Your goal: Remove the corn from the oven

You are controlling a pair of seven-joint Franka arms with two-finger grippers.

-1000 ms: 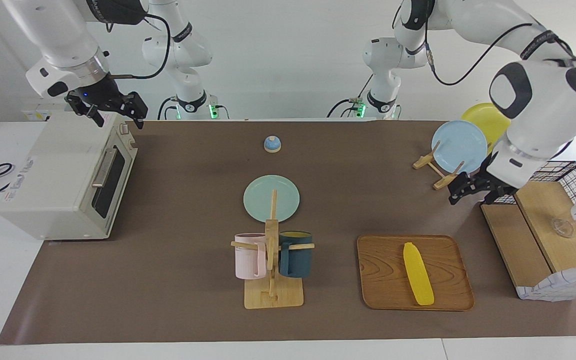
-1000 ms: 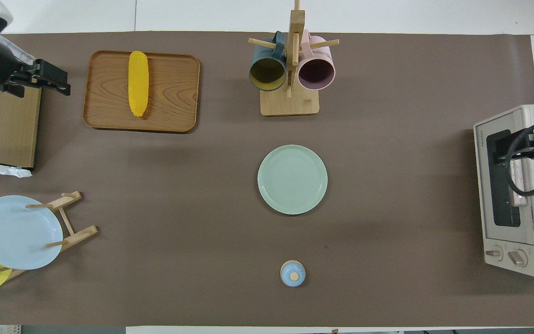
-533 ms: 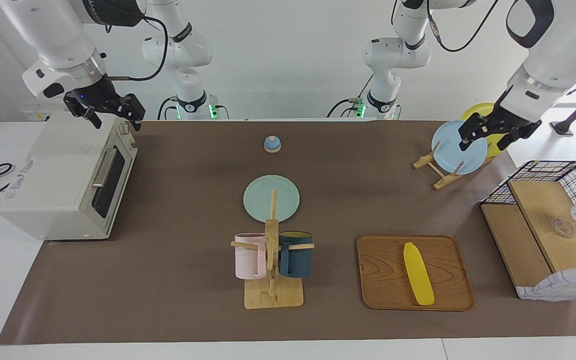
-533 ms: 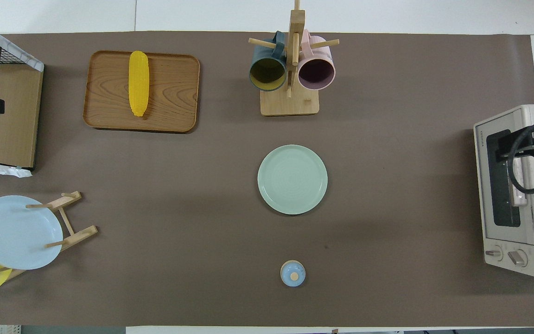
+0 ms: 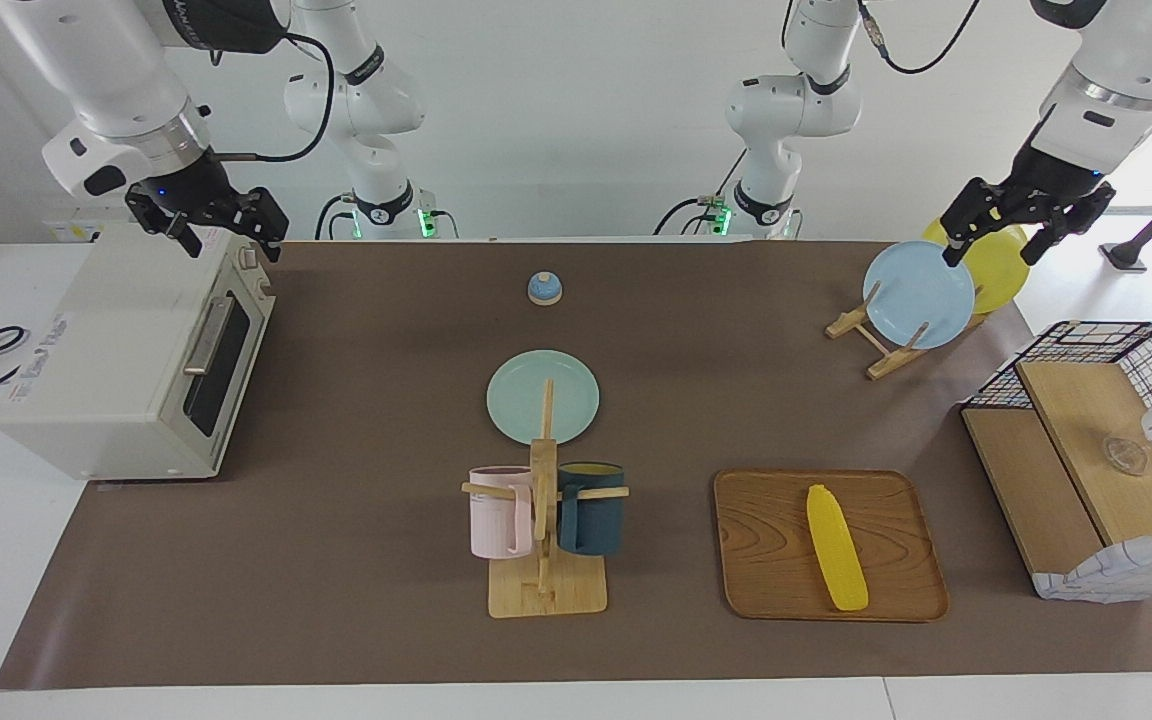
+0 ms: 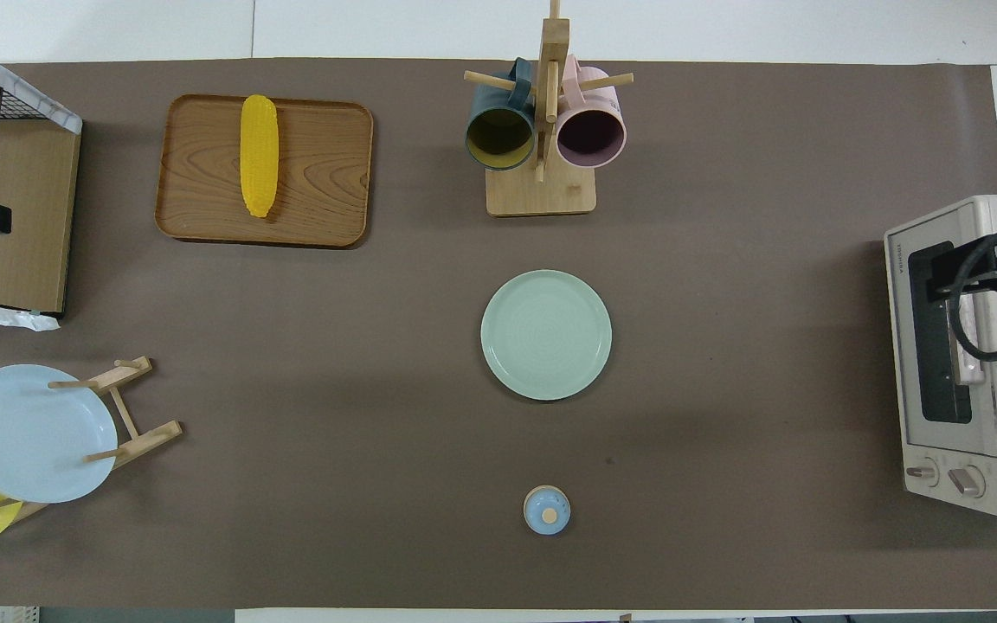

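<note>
Brown mat over white table (image 5: 336, 560). Right gripper (image 5: 219, 232) over the oven (image 5: 126, 360), jaws spread, empty; oven door closed. Corn (image 5: 836, 547) lies on the wooden tray (image 5: 766, 540), well apart toward the left arm's end. Left gripper (image 5: 994, 248) over the plate rack (image 5: 871, 345), spread, empty.

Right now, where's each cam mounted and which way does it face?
Facing view: high across the table, looking at the robots; both arms show, right end effector over the oven, left end effector over the plate rack.
Overhead view: above the robots' end, looking steeply down and forward; the right arm's end effector shows, over the oven, and part of the left one at the left edge.
Shared: corn on the wooden tray, half a turn apart.
</note>
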